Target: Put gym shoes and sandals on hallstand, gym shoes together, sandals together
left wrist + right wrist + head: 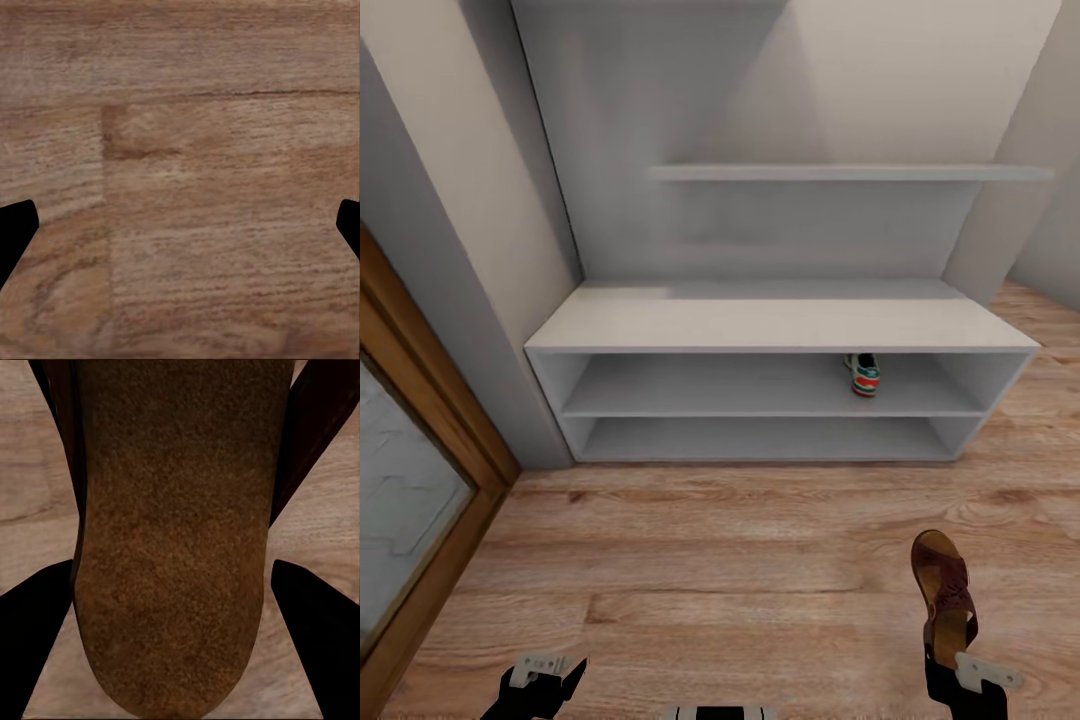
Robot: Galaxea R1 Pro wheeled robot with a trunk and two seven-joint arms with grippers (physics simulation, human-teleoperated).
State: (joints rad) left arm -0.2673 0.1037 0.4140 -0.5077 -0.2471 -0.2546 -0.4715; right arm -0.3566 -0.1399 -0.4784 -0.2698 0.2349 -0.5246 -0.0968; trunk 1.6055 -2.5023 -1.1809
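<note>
One gym shoe [865, 374] sits on the upper open shelf of the hallstand [780, 325], right of centre, heel end facing out towards the near side, green stripe and red mark on show. The pale grey worktop above it is bare, with a long wall shelf [850, 173] higher up on the back panel. Down at the near right, one brown sandal [946, 590] is up off the corridor floor [690, 560], its toe pointing away towards the rack and its heel end caught by the right gripper [948, 668]. From the right wrist view the tan footbed of the sandal [176, 547] runs straight between the black fingers [319, 645], jaws closed onto its sides, wood planks showing past the edges. Over at the near left, the left gripper [550, 685] hangs low over the floor. Its wrist view looks straight down on wood grain [180, 172], with one dark fingertip [15, 232] at each side edge, so those jaws stand wide apart with nothing between them. A wooden door frame [430, 420] with a glass pane lines the far-left side of the corridor, beside the grey wall.
</note>
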